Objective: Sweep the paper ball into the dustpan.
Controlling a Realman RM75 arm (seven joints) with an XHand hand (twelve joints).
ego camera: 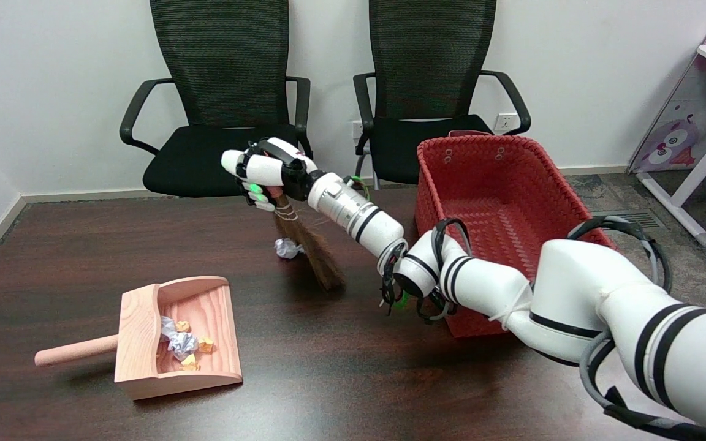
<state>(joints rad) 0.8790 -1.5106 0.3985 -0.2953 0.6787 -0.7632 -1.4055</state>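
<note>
A small white paper ball lies on the dark table, near its far edge. My right hand grips the handle of a small brown brush that slants down to the right, its bristles touching the table just right of the ball. A wooden dustpan with a round handle sits at the front left, its open side facing right. Inside it lie a crumpled white paper and several small orange scraps. The dustpan is well to the left and nearer than the ball.
A red woven basket stands on the table at the right, partly hidden by my right arm. Two black office chairs stand behind the table's far edge. A white and pink shelf stands at the far right.
</note>
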